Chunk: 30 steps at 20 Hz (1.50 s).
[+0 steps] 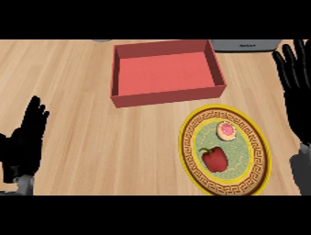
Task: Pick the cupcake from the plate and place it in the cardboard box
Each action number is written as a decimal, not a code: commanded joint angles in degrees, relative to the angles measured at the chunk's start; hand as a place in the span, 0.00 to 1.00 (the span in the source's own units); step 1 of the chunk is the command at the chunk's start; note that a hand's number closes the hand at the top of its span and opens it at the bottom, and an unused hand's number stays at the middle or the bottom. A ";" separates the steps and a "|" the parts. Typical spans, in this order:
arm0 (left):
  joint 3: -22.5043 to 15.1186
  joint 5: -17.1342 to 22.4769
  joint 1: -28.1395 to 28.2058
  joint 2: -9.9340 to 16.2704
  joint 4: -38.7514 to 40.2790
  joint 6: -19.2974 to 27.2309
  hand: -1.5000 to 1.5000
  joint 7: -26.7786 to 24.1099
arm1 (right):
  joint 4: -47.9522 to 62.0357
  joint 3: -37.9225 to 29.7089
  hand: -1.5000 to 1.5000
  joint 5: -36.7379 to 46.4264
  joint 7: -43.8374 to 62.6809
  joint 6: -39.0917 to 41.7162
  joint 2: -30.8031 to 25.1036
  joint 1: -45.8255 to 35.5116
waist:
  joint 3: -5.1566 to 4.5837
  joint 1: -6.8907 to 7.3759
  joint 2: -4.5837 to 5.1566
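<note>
At the far left we saw one black left hand (pixel 21 140) on its grey forearm, rising from the lower edge with straight fingers held together and the thumb spread out to the side; it held nothing and rested over the pale wooden counter top (pixel 69 82). Moving right, we counted one shallow red rectangular cardboard box (pixel 166 72), open at the top, lying towards the back of the counter with nothing inside it. Just behind its right corner sat one grey appliance (pixel 246 45), cut off by the top edge, and we could not tell what it was. In front of the box, and a little to the right, lay one round plate (pixel 225 150) with a yellow rim and a dark patterned band around a pale green centre. On it we counted two things: one small round cupcake with pink icing (pixel 226 131) on the plate's far half, and one red bell pepper with a green stem (pixel 214 159) just in front of it, the two close together. At the far right we saw one black right hand (pixel 307 98), fingers straight and slightly spread, pointing away from the robot, beside the plate and touching nothing.
</note>
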 commanded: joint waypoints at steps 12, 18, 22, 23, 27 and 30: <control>1.26 -9.58 -3.30 12.81 11.34 -6.54 0.50 -3.68 | 22.58 8.25 0.00 16.65 -17.21 19.70 -15.03 6.26 | -0.11 1.77 2.58; 1.02 -10.73 -6.16 10.82 14.14 -6.94 0.50 -3.47 | 41.38 5.77 0.00 19.55 -40.47 28.77 -17.69 -0.14 | -0.16 1.82 2.00; 2.08 -10.01 -6.73 10.64 16.61 -8.41 0.50 -4.99 | 43.38 8.24 0.00 30.15 -43.54 19.99 -21.86 -4.96 | -0.21 1.94 2.03; 2.42 -10.37 -5.95 12.93 13.68 -8.64 0.50 -3.17 | 40.34 10.18 0.00 33.24 -39.49 17.71 -23.84 -5.90 | -0.22 2.46 1.79; 2.42 -10.67 -7.12 10.67 17.72 -8.66 0.50 -4.71 | 41.42 15.95 0.00 40.01 -36.96 19.76 -26.61 -10.89 | -0.33 2.01 1.82; 2.47 -10.94 -5.52 10.72 17.96 -9.80 0.50 -7.06 | 42.19 19.80 0.00 44.32 -33.52 21.11 -25.83 -14.78 | -0.37 2.27 1.67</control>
